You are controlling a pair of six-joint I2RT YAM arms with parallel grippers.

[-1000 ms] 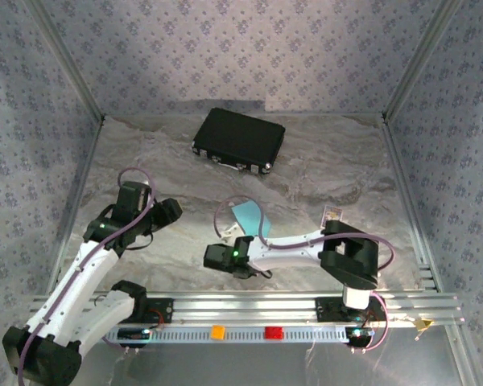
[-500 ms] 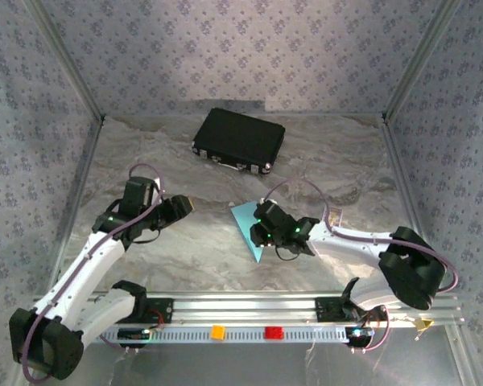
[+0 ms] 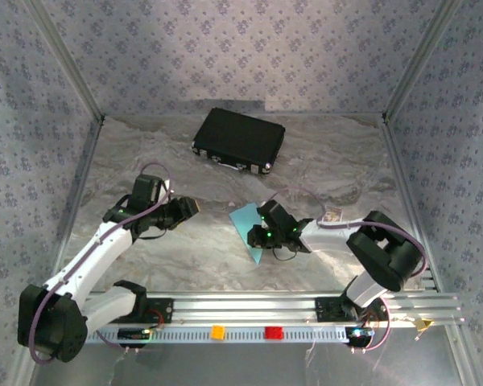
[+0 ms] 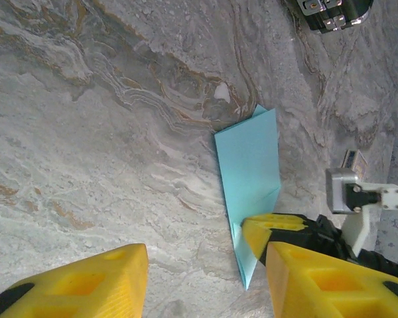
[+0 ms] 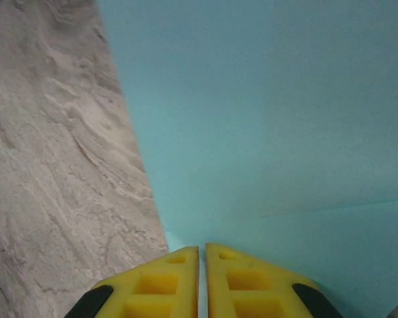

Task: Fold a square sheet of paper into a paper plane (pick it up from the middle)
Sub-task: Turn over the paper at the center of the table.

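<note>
Paper plane (image 4: 251, 165), a slim pointed wedge of thin light blue paper, lies flat on the grey marbled table (image 4: 86, 132), directly under my right claw (image 5: 202, 255) and ahead of my left claw (image 4: 205, 278), towards its right-hand finger. The right claw's yellow fingers (image 5: 166, 278) are pressed together with only a hairline slit between them, tips over the paper near its narrow end. I see no paper pinched between them, so I read this as a press rather than a grasp. The left claw hangs released, its two yellow fingers spread over bare table, short of the paper and touching nothing. As I judge progress, the sheet is not a flat square but a long narrow shape with one sharp tip and a slanting crease close to the right claw, so the main folds look done. What seems left is firming the creases, turning down the wings and lifting the plane from its middle. Far beyond both claws, well apart from the paper, sits a black rectangular case with a metal-trimmed edge (image 3: 238, 138); no brand shows on it. A small pale card (image 3: 332, 214) lies beside the right claw's forearm, its print too small to read. A white ruled strip (image 3: 241, 332) on the rail behind the claws carries tick marks but no legible figures.
</note>
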